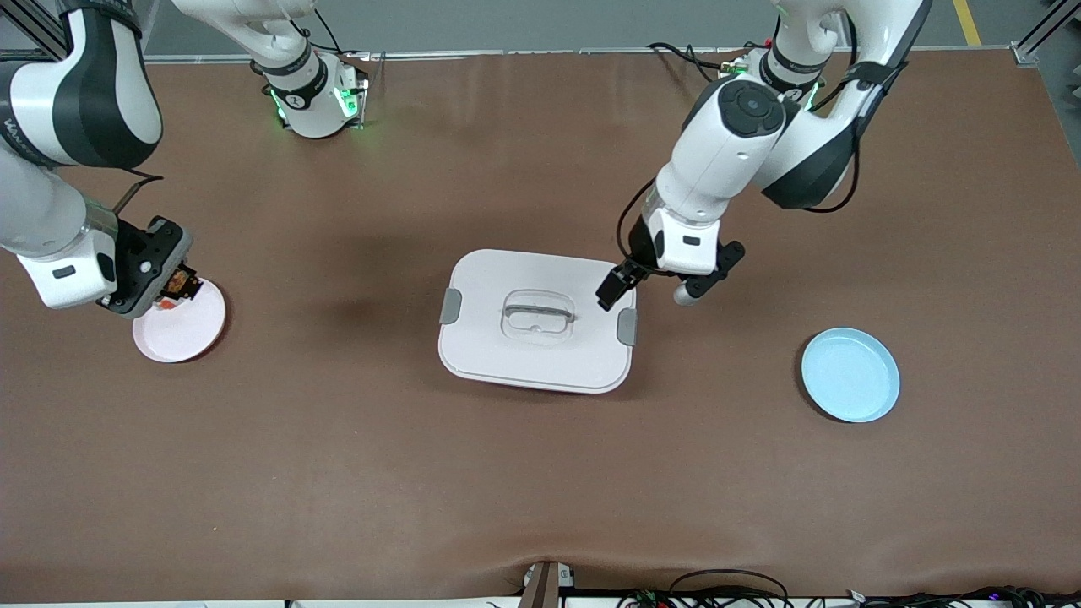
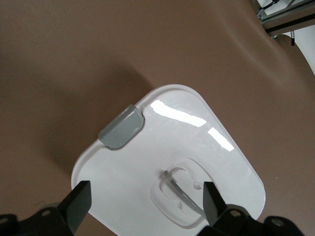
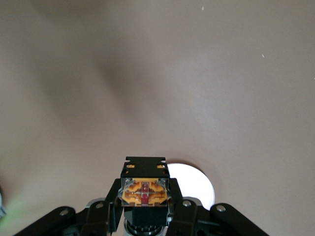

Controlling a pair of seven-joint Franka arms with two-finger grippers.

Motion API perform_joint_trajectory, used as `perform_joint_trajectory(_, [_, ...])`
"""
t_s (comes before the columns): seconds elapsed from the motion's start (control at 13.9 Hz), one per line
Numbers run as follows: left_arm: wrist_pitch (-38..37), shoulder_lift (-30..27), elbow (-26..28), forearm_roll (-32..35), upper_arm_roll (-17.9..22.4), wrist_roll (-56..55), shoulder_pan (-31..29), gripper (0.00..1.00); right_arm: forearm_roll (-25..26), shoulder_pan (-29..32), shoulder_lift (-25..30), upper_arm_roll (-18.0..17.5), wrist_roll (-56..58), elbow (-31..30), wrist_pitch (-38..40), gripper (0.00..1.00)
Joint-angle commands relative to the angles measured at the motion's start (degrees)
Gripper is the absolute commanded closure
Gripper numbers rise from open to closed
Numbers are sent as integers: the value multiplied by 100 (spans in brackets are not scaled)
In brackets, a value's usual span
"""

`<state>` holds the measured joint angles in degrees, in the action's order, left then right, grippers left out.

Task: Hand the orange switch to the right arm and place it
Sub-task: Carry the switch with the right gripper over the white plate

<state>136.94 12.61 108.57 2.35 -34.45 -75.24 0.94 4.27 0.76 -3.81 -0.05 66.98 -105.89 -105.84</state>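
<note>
Brown table (image 1: 338,439) — right gripper (image 1: 173,287) clamps orange switch (image 3: 145,191) over pink plate (image 1: 190,333); next lower, release — left gripper (image 1: 646,291) wide, moving over white lid (image 1: 540,355).

My arms were glossy white shells with black joint bands, each ending in a black two-finger gripper on a white wrist block. Green lights glowed at both bases, and thin black cables looped along my left arm (image 1: 743,160). My right arm (image 1: 59,127) carried a grey forearm sleeve, and small bright screws dotted the black finger links
</note>
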Motion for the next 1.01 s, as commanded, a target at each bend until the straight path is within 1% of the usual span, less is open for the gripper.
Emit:
perform_joint_trajectory(0.0, [-27,-557,524,64,-53,491,-331,0,285,345,47,-92,621,-405,-496,100])
perform_joint_trajectory(0.14, [-80,-689,630,64,-44,754,-419,0,294,600,38,-92,1087,-783,-1067,100])
perform_joint_trajectory(0.29, [-360,-777,622,64,-44,1280,-577,0,312,793,-49,-92,1396,-1021,-1446,100])
perform_joint_trajectory(0.36, [-518,-873,631,64,-44,1666,-630,0,399,872,-128,-92,1553,-1109,-1657,100])
perform_joint_trajectory(0.43, [-685,-935,622,56,-44,2088,-735,0,635,908,-251,-92,1694,-1136,-1789,100])
perform_joint_trajectory(0.5, [-826,-997,622,64,-53,2466,-884,0,767,978,-365,-92,1722,-1162,-1878,100])
perform_joint_trajectory(0.58, [-932,-1084,631,56,-44,2844,-955,0,795,1066,-392,-92,1766,-1293,-2079,100])
perform_joint_trajectory(0.72, [-1108,-1111,622,55,-44,3425,-1192,0,821,1102,-384,-92,1836,-1688,-2588,100])
perform_joint_trajectory(0.94, [-1222,-1217,604,29,-44,4076,-1543,0,1119,1312,-427,-92,1836,-2303,-3616,100])
